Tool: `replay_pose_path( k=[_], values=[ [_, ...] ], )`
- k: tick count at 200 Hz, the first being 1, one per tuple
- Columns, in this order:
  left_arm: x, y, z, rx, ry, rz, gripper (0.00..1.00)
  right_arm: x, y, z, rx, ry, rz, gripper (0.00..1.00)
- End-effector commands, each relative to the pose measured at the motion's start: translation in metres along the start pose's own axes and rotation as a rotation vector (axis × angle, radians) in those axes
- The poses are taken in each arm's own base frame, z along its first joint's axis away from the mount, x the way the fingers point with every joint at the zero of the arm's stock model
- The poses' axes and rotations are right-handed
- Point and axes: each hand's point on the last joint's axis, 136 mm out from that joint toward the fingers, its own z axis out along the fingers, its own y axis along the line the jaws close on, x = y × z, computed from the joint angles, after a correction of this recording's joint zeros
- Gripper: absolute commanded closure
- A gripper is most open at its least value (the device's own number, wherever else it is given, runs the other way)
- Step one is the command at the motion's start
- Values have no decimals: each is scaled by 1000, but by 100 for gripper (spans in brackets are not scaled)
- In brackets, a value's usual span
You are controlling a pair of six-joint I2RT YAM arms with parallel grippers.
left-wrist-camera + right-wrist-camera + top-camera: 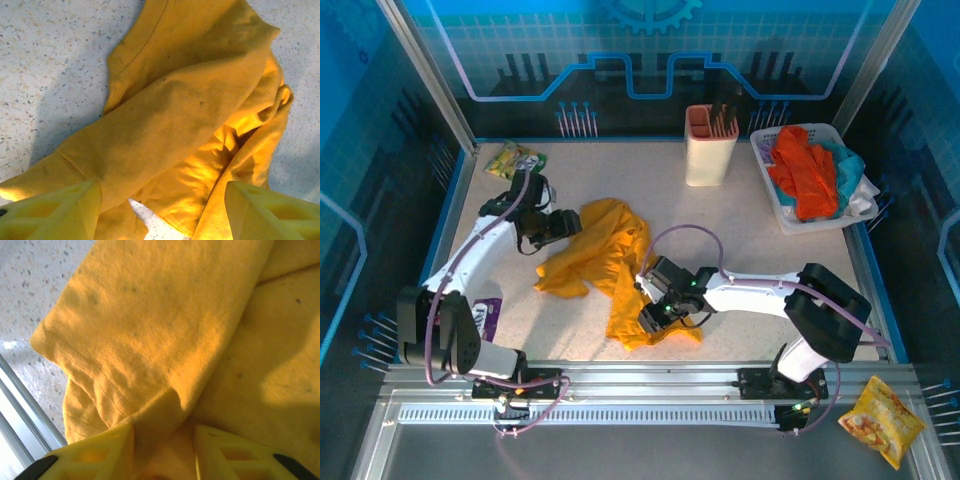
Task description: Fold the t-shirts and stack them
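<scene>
Mustard-yellow tee (605, 260) lies crumpled in a long heap on the speckled table (750, 260), between the two pincers, and its long axis runs from the far end, just beside the left gripper (568, 225), down to the near end under the right gripper (648, 312). From the left gripper the cloth spreads straight ahead of the jaws and off to its right. Those jaws stand wide apart and hold nothing, with a hemmed edge and a layered fold lying below and between the two yellow fingers (60, 210). The right gripper sits on top of the near end, so it is the arm already engaged. Its fingers (95, 455) have a raised ridge of yellow cloth lying between them, beside a stitched hem that falls away to the left of the jaws. By my reading, spreading the tee flat calls for a pull along that long axis, the far end falling to the left arm.
</scene>
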Motion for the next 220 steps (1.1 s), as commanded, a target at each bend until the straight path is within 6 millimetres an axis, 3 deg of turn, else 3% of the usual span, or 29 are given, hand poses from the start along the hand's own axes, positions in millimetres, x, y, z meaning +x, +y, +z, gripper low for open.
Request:
replay_pose_path(
  k=[1, 16, 39, 70, 116, 153, 198, 220],
  values=[
    [-18, -21, 7, 29, -38, 18, 34, -7, 15, 7, -61, -24, 14, 60],
    [-25, -33, 17, 16, -46, 67, 35, -9, 16, 9, -63, -24, 17, 55],
    [-34, -52, 40, 14, -35, 132, 41, -10, 14, 13, -48, -18, 33, 55],
    [-51, -65, 78, -40, -20, 201, 45, -7, 3, 17, -1, -24, 81, 66],
    [-53, -95, 117, -50, 29, 286, 47, -4, -37, -9, 183, -110, 167, 100],
    [-57, -91, 140, -111, 58, 277, 59, -1, -60, -30, 236, -166, 226, 100],
    [-64, -88, 134, -140, 36, 288, 91, 8, -95, -51, 357, -191, 330, 100],
    [-72, -84, 118, -103, 25, 244, 98, 5, -122, -73, 434, -244, 417, 100]
  ],
)
